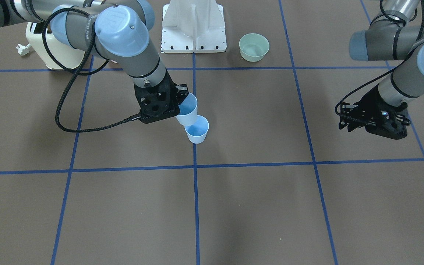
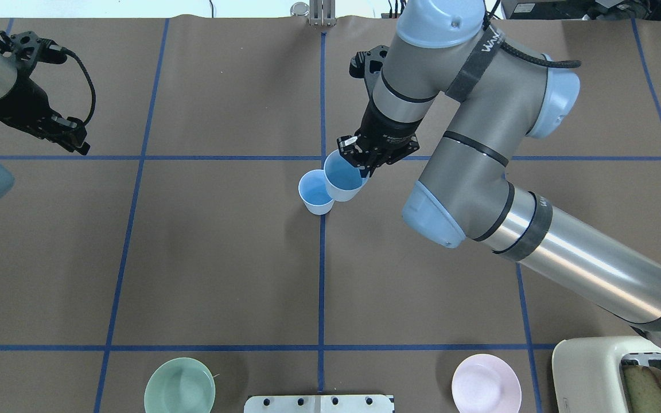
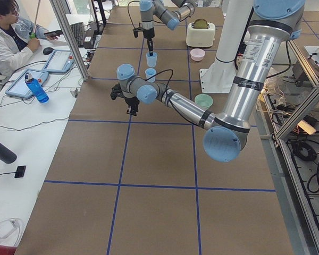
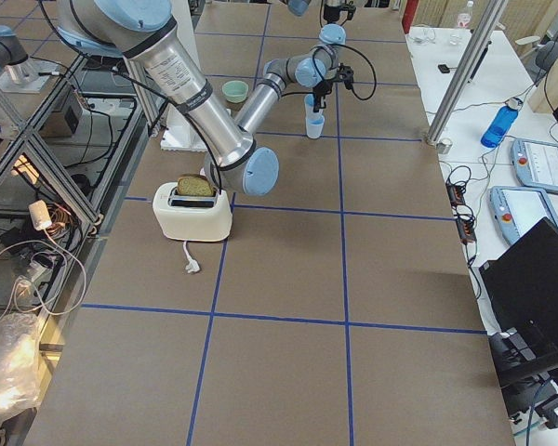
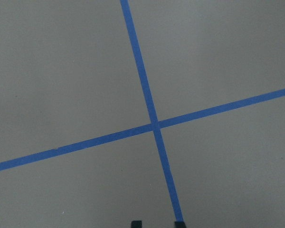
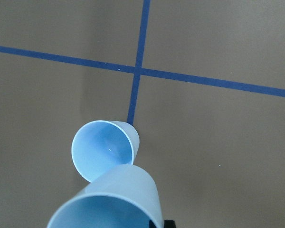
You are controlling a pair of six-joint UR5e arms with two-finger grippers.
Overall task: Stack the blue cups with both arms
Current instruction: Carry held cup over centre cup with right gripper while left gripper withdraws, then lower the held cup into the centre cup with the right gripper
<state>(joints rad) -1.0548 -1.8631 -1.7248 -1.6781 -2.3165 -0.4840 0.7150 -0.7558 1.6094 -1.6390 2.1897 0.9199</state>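
Held cup (image 2: pixel 343 176) seemingly overhangs standing cup (image 2: pixel 313 196) rim.

- Right arm (image 2: pixel 479 166): you see grey-silver tubes, pale blue joint caps, a black lettered band.
- Black braided cable (image 1: pixel 56 116), looping away from the white base (image 1: pixel 193 29).
- Left arm (image 1: pixel 399 79): same colours.

Held cup (image 1: pixel 188 110) partly over standing cup (image 1: pixel 196 131); green bowl (image 1: pixel 254 47) well apart.
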